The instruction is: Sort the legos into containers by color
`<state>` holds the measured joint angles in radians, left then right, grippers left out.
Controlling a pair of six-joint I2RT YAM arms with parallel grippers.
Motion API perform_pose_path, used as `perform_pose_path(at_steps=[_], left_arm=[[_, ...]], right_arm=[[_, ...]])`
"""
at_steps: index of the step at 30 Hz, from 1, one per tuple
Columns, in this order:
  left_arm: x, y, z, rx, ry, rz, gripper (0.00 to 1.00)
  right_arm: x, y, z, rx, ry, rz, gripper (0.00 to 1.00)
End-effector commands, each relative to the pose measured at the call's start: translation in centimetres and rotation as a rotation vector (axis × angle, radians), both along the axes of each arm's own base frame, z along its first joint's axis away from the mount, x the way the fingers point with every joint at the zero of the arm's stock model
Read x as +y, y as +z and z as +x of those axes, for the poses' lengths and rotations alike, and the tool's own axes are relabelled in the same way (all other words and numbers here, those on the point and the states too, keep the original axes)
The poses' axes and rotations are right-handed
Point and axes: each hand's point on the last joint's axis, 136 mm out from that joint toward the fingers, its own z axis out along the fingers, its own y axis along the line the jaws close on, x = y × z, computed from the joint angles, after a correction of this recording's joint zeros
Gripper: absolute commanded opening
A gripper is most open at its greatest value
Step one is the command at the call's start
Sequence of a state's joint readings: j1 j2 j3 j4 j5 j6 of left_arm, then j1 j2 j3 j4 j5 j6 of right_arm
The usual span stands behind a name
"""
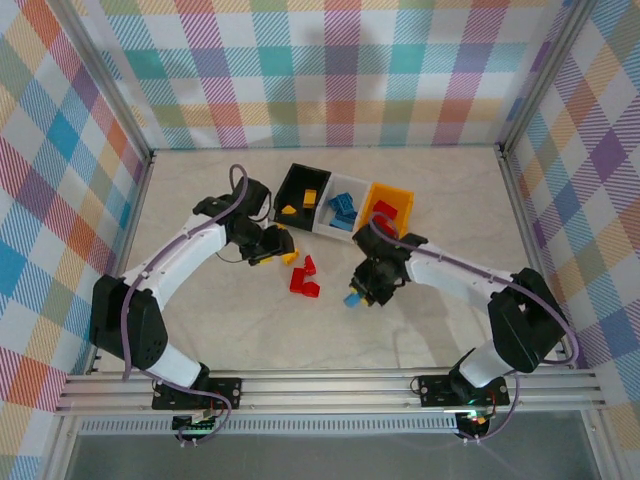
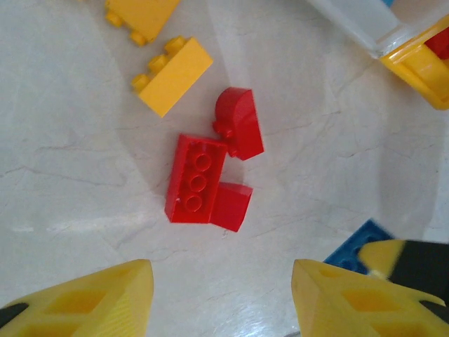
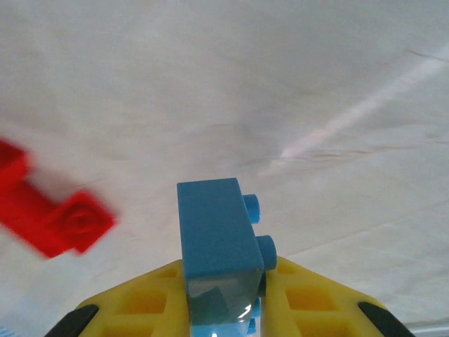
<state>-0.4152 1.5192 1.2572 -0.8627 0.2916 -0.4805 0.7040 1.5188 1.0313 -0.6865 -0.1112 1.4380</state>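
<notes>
Blue brick [image 3: 219, 228] sits pinched between the right gripper's [image 3: 224, 284] closed fingers, short of the bins. The left gripper [image 2: 221, 298] gapes empty over red bricks [image 2: 200, 181]. Best carried level and released low inside the white bin [image 1: 324, 222].

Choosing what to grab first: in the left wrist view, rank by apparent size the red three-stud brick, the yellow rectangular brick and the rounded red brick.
Largest: red three-stud plastic brick.
Next: yellow rectangular plastic brick, clearly smaller.
Smallest: rounded red plastic brick.
</notes>
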Motion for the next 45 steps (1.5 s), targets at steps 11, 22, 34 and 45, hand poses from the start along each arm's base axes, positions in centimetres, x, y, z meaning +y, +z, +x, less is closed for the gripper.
perform_pose_path(at_steps=[11, 22, 34, 45], left_arm=[[2.8, -1.7, -4.8, 0.048, 0.014, 0.021, 0.55], [4.0, -1.9, -6.5, 0.065, -0.009, 0.067, 0.56], [3.6, -2.2, -5.8, 0.071, -0.029, 0.068, 0.59], [3.2, -2.9, -5.6, 0.066, -0.001, 0.043, 0.60]], right_arm=[[1.0, 6.8, 19.2, -0.281, 0.168, 0.005, 0.23], [2.9, 3.1, 26.4, -0.282, 0.197, -0.001, 0.30], [3.1, 4.6, 26.3, -0.304, 0.207, 0.022, 0.69], [3.7, 13.4, 23.4, -0.532, 0.384, 0.137, 0.73]])
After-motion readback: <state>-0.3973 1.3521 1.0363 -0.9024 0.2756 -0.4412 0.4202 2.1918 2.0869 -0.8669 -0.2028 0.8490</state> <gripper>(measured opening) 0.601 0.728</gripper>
